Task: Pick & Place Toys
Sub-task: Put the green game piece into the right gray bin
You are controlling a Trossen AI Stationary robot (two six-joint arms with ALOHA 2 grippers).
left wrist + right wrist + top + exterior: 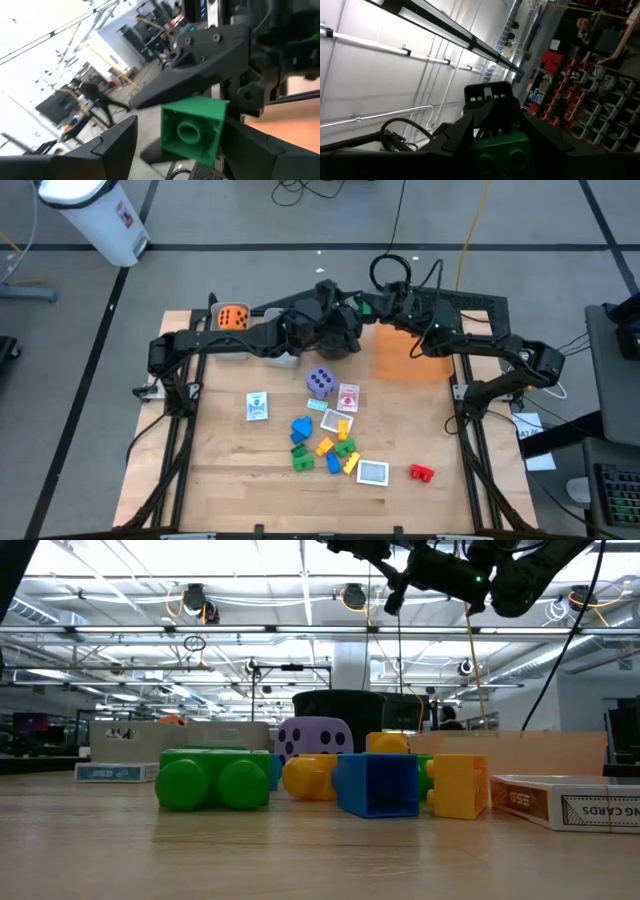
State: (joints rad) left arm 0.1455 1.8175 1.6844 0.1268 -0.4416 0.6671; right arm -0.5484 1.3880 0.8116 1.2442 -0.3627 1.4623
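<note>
Two grippers meet above the table's (200, 480) far edge: the right gripper (495, 131) clamps a green block (502, 150), apparently passing it over. The left gripper (175, 137) stands wide around it, fingers not touching.

Two dark jointed arms (250, 335) (green lights), cables

The setting is presenting as a robotics lab inside an industrial hall. A wooden bench (200, 480) is standing on a grey floor marked with dark lines (300, 246), and cables (470, 220) are trailing beyond the bench's far edge. Steel ceiling trusses (200, 632) are carrying round lamps (193, 598). Shelving racks (580, 105) are holding red containers (555, 57), and computer equipment (620, 480) is sitting past the bench's right edge.
</note>
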